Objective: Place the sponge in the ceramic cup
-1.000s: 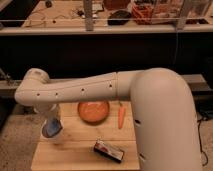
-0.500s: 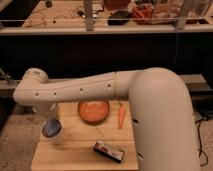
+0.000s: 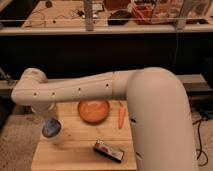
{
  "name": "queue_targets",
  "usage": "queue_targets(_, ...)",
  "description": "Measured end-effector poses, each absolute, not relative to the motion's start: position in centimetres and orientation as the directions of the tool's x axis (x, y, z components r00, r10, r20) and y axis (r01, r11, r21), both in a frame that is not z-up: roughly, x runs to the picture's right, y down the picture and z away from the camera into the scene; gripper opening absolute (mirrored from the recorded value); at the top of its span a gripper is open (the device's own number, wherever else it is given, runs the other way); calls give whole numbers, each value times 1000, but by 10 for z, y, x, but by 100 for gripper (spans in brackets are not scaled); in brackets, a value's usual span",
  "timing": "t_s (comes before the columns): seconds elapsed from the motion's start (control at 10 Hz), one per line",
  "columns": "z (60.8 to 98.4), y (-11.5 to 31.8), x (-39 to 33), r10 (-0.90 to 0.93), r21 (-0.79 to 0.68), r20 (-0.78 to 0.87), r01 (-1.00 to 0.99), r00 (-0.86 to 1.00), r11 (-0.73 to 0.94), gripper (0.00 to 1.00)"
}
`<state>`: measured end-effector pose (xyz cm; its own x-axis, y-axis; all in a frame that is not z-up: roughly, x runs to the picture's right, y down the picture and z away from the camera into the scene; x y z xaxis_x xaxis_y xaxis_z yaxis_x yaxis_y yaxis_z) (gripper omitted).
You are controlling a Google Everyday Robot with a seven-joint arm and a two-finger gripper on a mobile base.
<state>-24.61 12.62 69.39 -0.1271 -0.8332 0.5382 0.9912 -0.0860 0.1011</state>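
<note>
The blue-grey sponge (image 3: 51, 127) is at the left of the wooden table (image 3: 75, 150), resting on or just above the mouth of the small white ceramic cup (image 3: 58, 137). I cannot tell whether it lies inside the cup. Only a sliver of the cup's wall shows below and to the right of the sponge. My gripper (image 3: 44, 111) hangs from the wrist at the left end of the big white arm (image 3: 100, 90), directly above the sponge. The arm hides most of it.
An orange bowl (image 3: 93, 111) stands at the table's back middle, with a carrot (image 3: 120, 116) to its right. A black packet with red-white markings (image 3: 109, 151) lies near the front edge. A dark counter and cluttered shelf run behind.
</note>
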Motion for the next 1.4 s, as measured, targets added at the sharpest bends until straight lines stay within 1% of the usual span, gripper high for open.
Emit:
queue_targets(0.1,694,124,-247,-834,98,538,992,-124,-84,13)
queue_targets(0.3,693,122,-248,-833,99,539,991,-126,-86,14)
queue_targets(0.4,693,122,-249,-833,99,539,991,-127,-87,19)
queue_targets(0.7,693,125,-249,-830,100,543,991,-130,-90,12)
queue_targets(1.1,692,125,-252,-827,101,546,991,-132,-91,12)
queue_targets(1.4,693,125,-252,-826,98,548,991,-131,-92,19)
